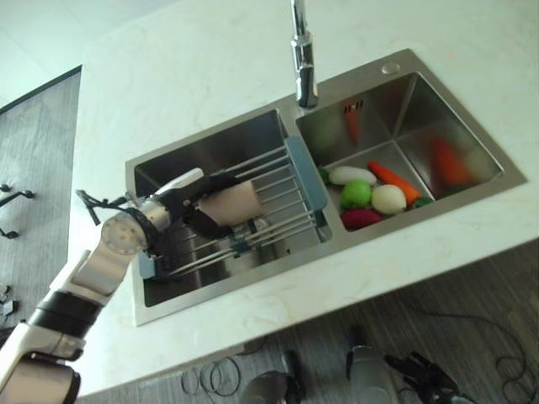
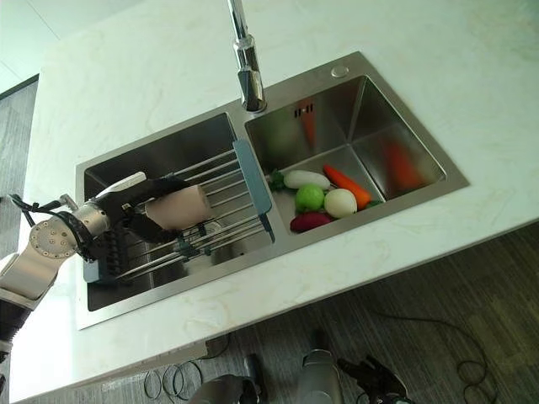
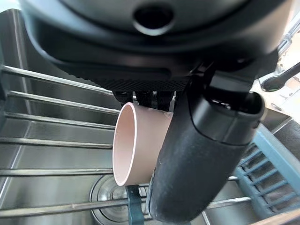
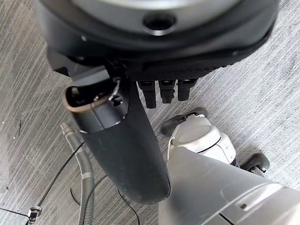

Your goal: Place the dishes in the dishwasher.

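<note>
Left hand [image 1: 195,206] open, not yet gripping.

silver-grey left arm [image 1: 93,269] with a black band, round metal wrist joint, dark left hand [image 1: 202,206] plus black thumb.

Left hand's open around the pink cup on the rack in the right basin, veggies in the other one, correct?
Wrong basin. The left hand is open around the pink cup on the rack in the left basin of the sink; the vegetables lie in the right one. The left eye view shows it; the rest stands.
</note>
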Controlling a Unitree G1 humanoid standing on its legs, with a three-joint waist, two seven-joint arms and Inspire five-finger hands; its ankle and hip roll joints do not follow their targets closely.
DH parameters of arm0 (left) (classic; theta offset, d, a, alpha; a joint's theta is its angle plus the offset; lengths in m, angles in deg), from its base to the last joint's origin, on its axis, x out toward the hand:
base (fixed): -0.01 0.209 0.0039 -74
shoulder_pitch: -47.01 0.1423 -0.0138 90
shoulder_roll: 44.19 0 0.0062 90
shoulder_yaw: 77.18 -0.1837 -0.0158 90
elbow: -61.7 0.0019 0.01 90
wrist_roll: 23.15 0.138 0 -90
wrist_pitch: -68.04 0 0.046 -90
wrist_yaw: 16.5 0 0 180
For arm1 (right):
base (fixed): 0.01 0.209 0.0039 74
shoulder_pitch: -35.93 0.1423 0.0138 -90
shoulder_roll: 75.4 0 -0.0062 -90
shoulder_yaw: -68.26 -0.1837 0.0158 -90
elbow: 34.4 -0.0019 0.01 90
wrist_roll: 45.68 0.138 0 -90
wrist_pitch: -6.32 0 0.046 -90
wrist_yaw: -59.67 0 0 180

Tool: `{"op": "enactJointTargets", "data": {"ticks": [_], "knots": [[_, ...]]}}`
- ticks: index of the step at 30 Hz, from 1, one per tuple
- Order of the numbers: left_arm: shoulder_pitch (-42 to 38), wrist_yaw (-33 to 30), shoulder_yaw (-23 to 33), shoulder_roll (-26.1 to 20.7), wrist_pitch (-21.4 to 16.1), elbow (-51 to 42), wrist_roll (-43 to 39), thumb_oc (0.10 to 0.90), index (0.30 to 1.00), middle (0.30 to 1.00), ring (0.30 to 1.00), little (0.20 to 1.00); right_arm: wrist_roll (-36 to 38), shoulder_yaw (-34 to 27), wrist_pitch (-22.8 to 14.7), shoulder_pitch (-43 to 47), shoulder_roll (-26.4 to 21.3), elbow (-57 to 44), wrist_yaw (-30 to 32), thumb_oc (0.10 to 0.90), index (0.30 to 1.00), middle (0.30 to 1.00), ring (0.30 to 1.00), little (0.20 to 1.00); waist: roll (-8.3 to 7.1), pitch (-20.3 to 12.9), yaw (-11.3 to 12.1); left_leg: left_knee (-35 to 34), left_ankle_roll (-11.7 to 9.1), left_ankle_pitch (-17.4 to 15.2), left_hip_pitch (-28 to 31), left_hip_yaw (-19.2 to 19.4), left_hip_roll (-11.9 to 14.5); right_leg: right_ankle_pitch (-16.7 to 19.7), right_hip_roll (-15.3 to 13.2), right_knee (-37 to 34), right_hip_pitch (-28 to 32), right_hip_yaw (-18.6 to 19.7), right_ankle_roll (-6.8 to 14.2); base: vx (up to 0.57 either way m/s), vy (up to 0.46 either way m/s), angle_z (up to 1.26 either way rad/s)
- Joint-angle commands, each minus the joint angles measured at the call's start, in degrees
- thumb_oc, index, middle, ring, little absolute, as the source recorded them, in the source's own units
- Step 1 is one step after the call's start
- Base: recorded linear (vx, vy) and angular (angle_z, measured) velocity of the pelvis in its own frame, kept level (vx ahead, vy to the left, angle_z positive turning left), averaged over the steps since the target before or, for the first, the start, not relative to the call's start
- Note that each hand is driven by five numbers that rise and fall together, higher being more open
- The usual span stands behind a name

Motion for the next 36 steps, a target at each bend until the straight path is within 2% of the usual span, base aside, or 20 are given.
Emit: {"op": "enactJointTargets", "data": {"ticks": [1,13,14,15,18,21,27,31,36], "knots": [[-4.9,-4.4,3.1,-2.8,-3.4,-1.3,4.3,0.8,0.9,0.9,0.9,0.9,1.2,-0.5,-1.1,-1.6,-0.8,-1.4,-0.9,0.8,0.9,0.9,0.9,0.9,-1.57,-2.0,-0.6,6.4,-1.6,-5.1,-5.3,-6.2,1.6,-5.8,-5.5,-0.8,3.4,1.1,6.9,-0.03,0.026,-0.05],[-9.5,-5.3,0.1,-3.1,-1.2,-3.0,4.1,0.8,0.9,0.9,0.9,0.9,1.9,0.7,-1.0,0.6,-1.4,-3.0,-1.4,0.8,0.9,0.9,0.9,0.9,-2.06,1.4,-0.7,6.4,-1.3,-4.9,-8.0,-6.9,0.9,-4.5,-6.1,-0.8,0.5,1.6,7.4,-0.02,0.004,-0.01],[-9.7,-5.2,-0.1,-3.2,-1.2,-2.9,4.1,0.615,0.622,0.622,0.622,0.622,1.9,0.7,-1.1,0.6,-1.4,-3.0,-1.5,0.8,0.9,0.9,0.9,0.9,-2.08,1.5,-0.6,6.4,-1.3,-4.9,-8.1,-6.9,0.9,-4.4,-6.1,-0.8,0.4,1.7,7.4,-0.06,-0.007,0.02],[-9.9,-5.3,-0.3,-3.3,-1.6,-3.0,4.1,0.4,0.3,0.3,0.3,0.3,1.9,0.7,-1.1,0.7,-1.4,-3.2,-1.5,0.8,0.9,0.9,0.9,0.9,-2.13,1.6,-0.6,6.4,-1.3,-4.9,-8.2,-6.9,0.8,-4.4,-6.1,-0.8,0.2,1.7,7.5,-0.04,-0.006,0.02],[-10.7,-4.4,-1.1,-3.5,-1.5,-3.0,4.4,0.4,0.3,0.3,0.3,0.3,2.0,1.0,-1.2,0.8,-1.2,-3.6,-1.5,0.8,0.9,0.9,0.9,0.9,-2.28,1.6,-0.7,6.4,-1.2,-4.9,-8.2,-6.9,0.8,-4.3,-6.1,-0.8,0.1,1.6,7.5,-0.04,-0.009,-0.03],[-11.0,-4.1,-2.0,-3.5,-3.6,-3.1,7.7,0.4,0.3,0.3,0.3,0.3,1.8,1.3,-1.6,0.9,-0.9,-3.4,-1.3,0.8,0.9,0.9,0.9,0.9,-2.55,1.1,-0.8,6.4,-1.1,-5.2,-7.6,-6.7,0.8,-4.3,-6.0,-0.8,0.5,1.5,7.6,-0.01,-0.005,-0.01],[-12.1,-6.0,-2.1,-3.9,-4.1,-4.5,6.5,0.4,0.3,0.3,0.3,0.3,0.4,1.4,-2.0,0.4,-0.4,-2.3,-0.3,0.8,0.9,0.9,0.9,0.9,-3.12,-0.3,-0.7,6.4,-1.1,-5.4,-5.9,-5.6,1.4,-4.6,-5.9,-0.8,1.8,1.0,7.5,-0.01,-0.003,0.0],[-12.5,-11.0,-0.4,-4.4,-3.0,-6.1,4.8,0.4,0.3,0.3,0.3,0.3,-0.5,1.5,-1.4,-0.3,0.8,-1.9,1.0,0.8,0.9,0.9,0.9,0.9,-4.12,-2.1,-0.2,6.4,-1.1,-5.8,-4.6,-4.5,2.3,-5.1,-5.7,-0.8,3.2,-0.3,7.4,-0.03,-0.046,-0.01],[-11.4,-16.1,2.8,-5.1,-5.0,-6.9,6.0,0.4,0.3,0.3,0.3,0.3,-1.5,1.9,-0.4,-1.4,1.6,-1.2,2.4,0.8,0.9,0.9,0.9,0.9,-4.44,-4.4,0.6,6.4,-1.4,-5.7,-3.2,-4.1,3.2,-5.9,-5.4,-0.8,5.1,-1.6,6.9,-0.01,-0.034,0.06]]}}
